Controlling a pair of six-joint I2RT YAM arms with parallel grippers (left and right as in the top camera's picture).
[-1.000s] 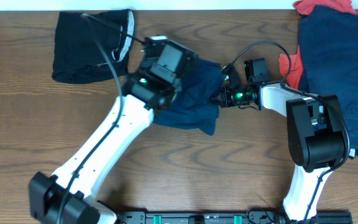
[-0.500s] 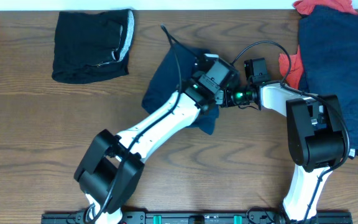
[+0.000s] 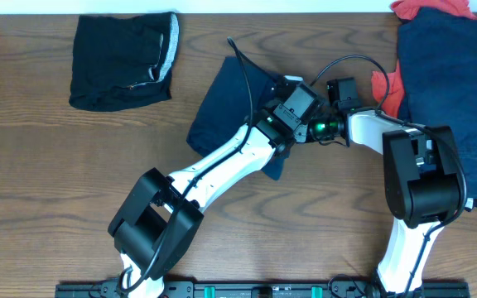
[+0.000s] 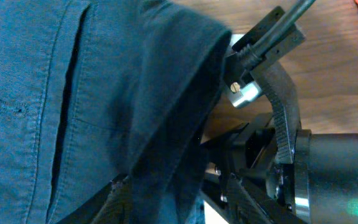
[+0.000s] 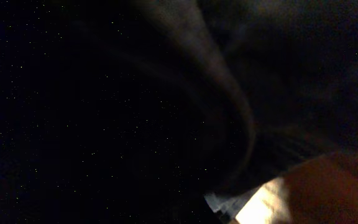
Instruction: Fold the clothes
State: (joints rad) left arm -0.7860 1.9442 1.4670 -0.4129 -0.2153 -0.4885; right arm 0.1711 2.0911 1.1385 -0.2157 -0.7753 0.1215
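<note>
Navy shorts (image 3: 222, 108) lie mid-table (image 3: 56, 182), between the black garment (image 3: 118, 62) and the pile (image 3: 445, 91). We see the left gripper (image 4: 173, 199) opening at a raised fold. The right gripper (image 3: 301, 130) is buried in cloth and its wrist view is dark, so we can't tell its state.

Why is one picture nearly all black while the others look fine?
Right wrist view: the navy garment fills the frame up close, blocking light; only a sliver of table shows. Left wrist view: sharp, evenly lit. Overhead: bright, clear, soft shadows.
</note>
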